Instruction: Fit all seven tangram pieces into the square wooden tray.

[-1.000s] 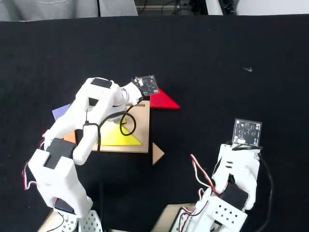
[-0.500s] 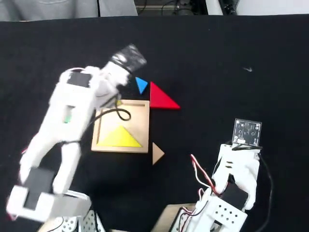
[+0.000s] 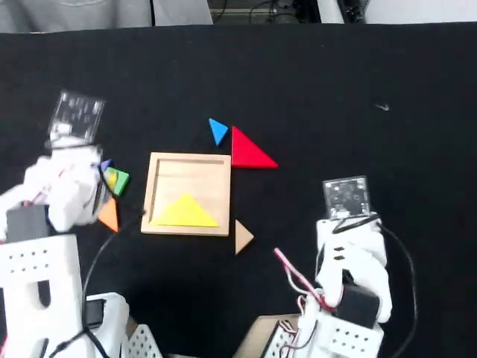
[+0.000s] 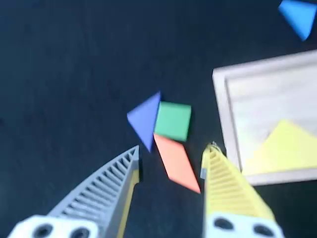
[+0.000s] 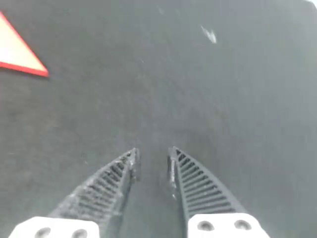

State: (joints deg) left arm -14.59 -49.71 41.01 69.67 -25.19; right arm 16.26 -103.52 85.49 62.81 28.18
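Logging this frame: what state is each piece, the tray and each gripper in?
wooden tray: flat, holds one piece
yellow triangle: inside the tray
red triangle: outside, on the table
small blue triangle: outside
tan triangle: outside
green square: outside
orange parallelogram: outside
larger blue triangle: outside
left gripper: open, empty, over the orange parallelogram
right gripper: slightly open, empty
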